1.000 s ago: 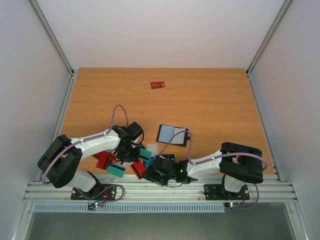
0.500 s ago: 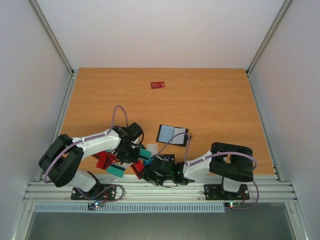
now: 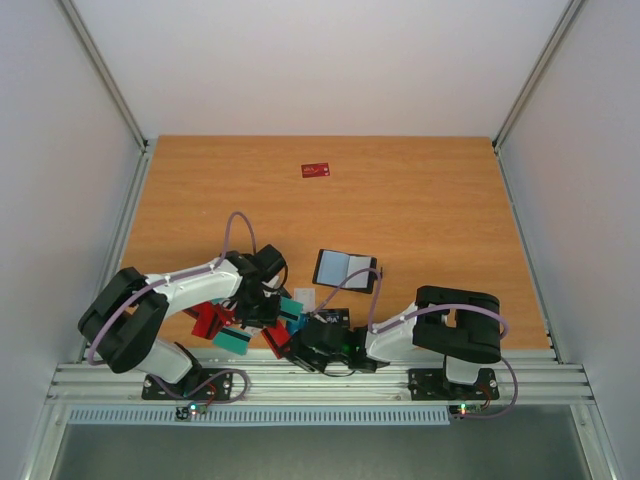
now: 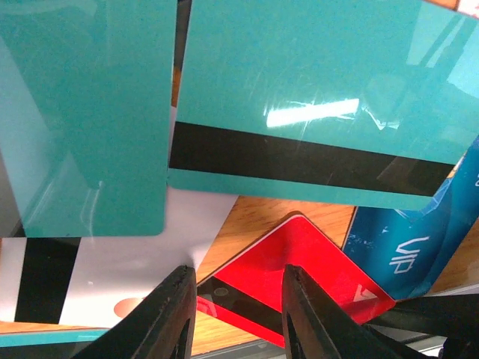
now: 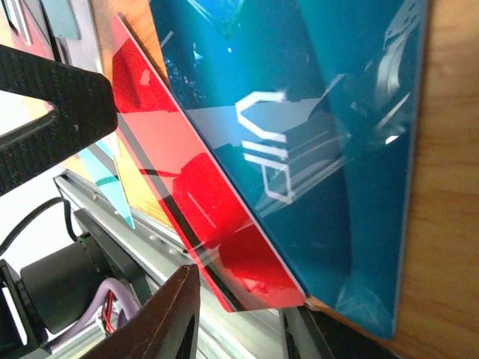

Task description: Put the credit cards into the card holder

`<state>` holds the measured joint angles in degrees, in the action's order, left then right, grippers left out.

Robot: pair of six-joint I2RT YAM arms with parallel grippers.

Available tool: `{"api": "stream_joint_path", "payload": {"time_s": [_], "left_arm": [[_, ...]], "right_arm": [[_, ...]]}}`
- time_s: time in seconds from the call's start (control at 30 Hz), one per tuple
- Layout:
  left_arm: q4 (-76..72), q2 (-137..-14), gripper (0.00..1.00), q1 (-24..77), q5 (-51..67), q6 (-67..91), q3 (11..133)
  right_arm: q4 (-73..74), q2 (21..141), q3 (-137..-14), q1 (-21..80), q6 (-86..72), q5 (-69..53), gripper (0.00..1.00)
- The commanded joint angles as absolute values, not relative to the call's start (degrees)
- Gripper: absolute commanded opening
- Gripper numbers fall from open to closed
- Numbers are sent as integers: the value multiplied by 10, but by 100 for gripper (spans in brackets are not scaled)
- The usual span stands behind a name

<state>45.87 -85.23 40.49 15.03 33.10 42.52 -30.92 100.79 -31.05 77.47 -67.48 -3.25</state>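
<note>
Credit cards (image 4: 314, 90) heap beneath L claw (image 4: 238, 283)

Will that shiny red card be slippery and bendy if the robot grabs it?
Probably slippery: the red card is glossy, with bright reflections. It looks very thin, so it is likely light and slightly bendy. It overlaps the blue card, so a push may make it slide.

Bright, even light, with glare streaking the teal card (image 4: 310, 112) (the blue card (image 5: 314, 149) too).
</note>
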Motion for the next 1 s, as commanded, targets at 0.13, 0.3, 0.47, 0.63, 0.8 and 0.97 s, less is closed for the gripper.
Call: {"api": "stream_joint_path", "payload": {"time_s": [0.13,0.3,0.47,0.63,0.8,0.97], "left_arm": [[436,-880,34,405,149,342,403],[436,-879,34,405,152,344,405],[432,-883,34,405,158,345,403],[435,-878,33,404,158,345,403],[440,-871,33,405,158,347,406],[446,-856,33,405,157,350,410]], "right_arm": [[-316,994,-301,779,-669,23,27],[-315,982,-306,778,-659,25,27],[-311,977,-316,774,-648,22,26],[-297,973,-320,774,-649,22,21],[-282,969,-325,773,-652,25,15],[-271,965,-327,771,-657,25,9]]}}
